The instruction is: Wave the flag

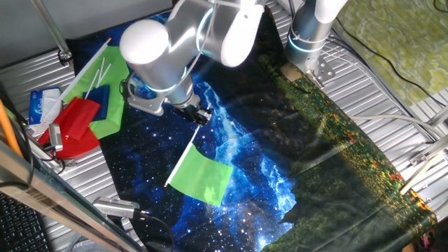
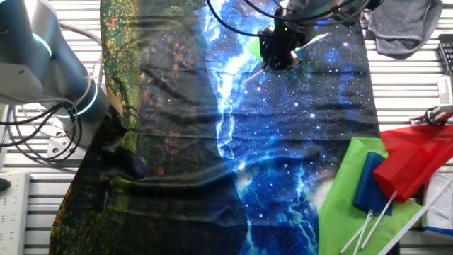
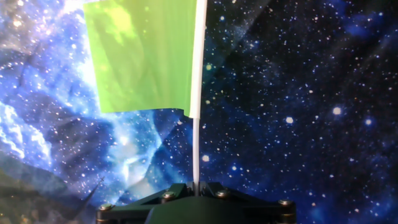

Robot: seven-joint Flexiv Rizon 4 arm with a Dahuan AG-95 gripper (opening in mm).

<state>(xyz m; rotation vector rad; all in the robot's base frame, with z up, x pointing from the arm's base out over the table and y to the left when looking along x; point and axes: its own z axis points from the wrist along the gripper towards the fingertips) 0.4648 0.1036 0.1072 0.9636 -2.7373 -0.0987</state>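
Galaxy-print cloth [image 1: 231,161] covers most of the table [image 1: 392,91], running from center toward lower right in one fixed view; likely just a backdrop, nothing rests on it under the arm.

Robot arm [image 1: 161,49] fills the upper center of that view, bent down so the wrist hangs over the blue starry part of the cloth. Gives the stick room to swing clear of the surface, I'd judge.

Spare pile at left edge of that view: larger green flag [image 1: 105,84] with white sticks, red flag [image 1: 77,126] on top, dark blue cloth between. In the other fixed view the pile sits lower right. Well apart from the arm, so out of the swing path.

The flag [image 1: 203,178]: small bright-green cloth, center-lower in one fixed view, seemingly lifted off the cloth, stick slanting up to the wrist. In hand view the green cloth is upper left, white stick running straight down the frame center into the gripper base. Held by the far end of the stick, so the cloth hangs free to flap.

Gripper [image 1: 199,115]: pinched tight on the stick's bare end; hand view shows the stick vanishing between the jaws at bottom center. In the other fixed view it sits top center, with the flag mostly hidden behind it.

Judgement: grasp done, waving in hand or about to begin.
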